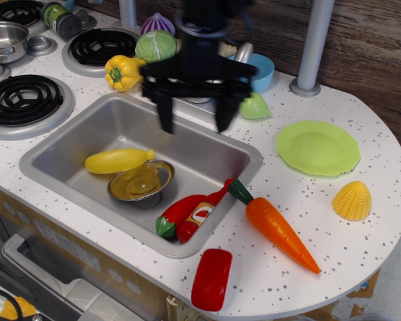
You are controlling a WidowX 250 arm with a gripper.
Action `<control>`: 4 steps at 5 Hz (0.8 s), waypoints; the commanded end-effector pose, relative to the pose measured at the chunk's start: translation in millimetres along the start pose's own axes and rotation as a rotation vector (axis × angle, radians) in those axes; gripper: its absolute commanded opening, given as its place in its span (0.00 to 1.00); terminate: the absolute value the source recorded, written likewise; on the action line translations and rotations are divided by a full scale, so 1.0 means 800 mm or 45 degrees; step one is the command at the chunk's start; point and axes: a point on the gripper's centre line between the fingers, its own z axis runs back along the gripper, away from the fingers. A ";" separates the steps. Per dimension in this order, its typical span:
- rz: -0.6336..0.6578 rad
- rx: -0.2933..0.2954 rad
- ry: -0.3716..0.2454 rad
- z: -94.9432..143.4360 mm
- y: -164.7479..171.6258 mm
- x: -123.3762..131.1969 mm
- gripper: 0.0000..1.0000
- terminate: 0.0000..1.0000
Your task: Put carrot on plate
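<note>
Observation.image, only view. Your gripper (194, 126) hangs over the far side of the sink (67, 140), fingers (165, 114) spread wide apart, nothing between them. It is blurred, so the exact fingertip shape is hard to read, but the gap is plain.

The carrot (274, 226) lies on the counter (361, 254) just right of the sink's near right corner, stem end toward the sink, tip pointing to the counter's front right edge. The stem sits very near the cap of the ketchup bottle (199, 215), which leans in the sink corner beside a chili (176, 214); whether stem and cap touch, you cannot tell. The plate (317, 148) is bare, on the counter beyond the carrot and well apart from it. A corn piece (352, 200) rests to the right, between the two but off the direct line.

Judged step: approach. Carrot not yet grasped; the task has hardly begun.

Next move, as a judgement: you need to bring the gripper forward and right to sit above the carrot's thick half, turn the wrist so the fingers straddle the carrot across its width, then descend. Keep clear of the ketchup cap. The taper may slip if you close near the tip.
</note>
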 end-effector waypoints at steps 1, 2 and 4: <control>0.186 -0.007 0.027 0.006 -0.041 -0.029 1.00 0.00; 0.275 -0.021 0.039 -0.006 -0.064 -0.045 1.00 0.00; 0.318 -0.033 0.040 -0.032 -0.092 -0.062 1.00 0.00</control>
